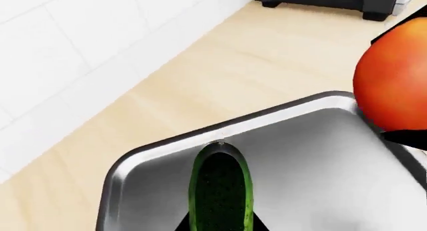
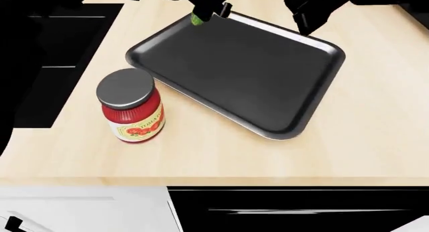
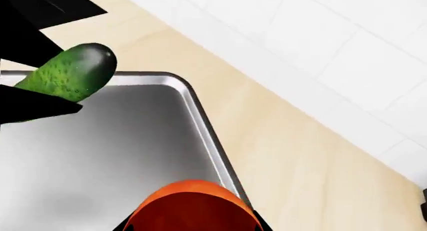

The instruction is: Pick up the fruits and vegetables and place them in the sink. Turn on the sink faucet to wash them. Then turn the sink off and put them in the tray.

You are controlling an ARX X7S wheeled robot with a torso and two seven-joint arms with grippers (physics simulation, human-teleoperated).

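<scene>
Now, with my left gripper (image 2: 209, 10) clenched on the dark-green bumpy cucumber (image 1: 220, 191) and my right gripper (image 2: 310, 13) on the round red-orange fruit (image 3: 193, 208), both at the top of the head view over the glossy black tray's (image 2: 295, 124) far rim, I should lower each well inside before releasing.

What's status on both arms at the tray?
Left end effector shut on cucumber; right end effector shut on red-orange fruit. Both over tray. Tray bare.

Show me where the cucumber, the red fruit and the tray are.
cucumber (image 1: 220, 191), left wrist view, middle of its dark skin.
red fruit (image 1: 395, 76), left wrist view, its rounded side.
tray (image 2: 234, 61), head view, bare floor.
</scene>
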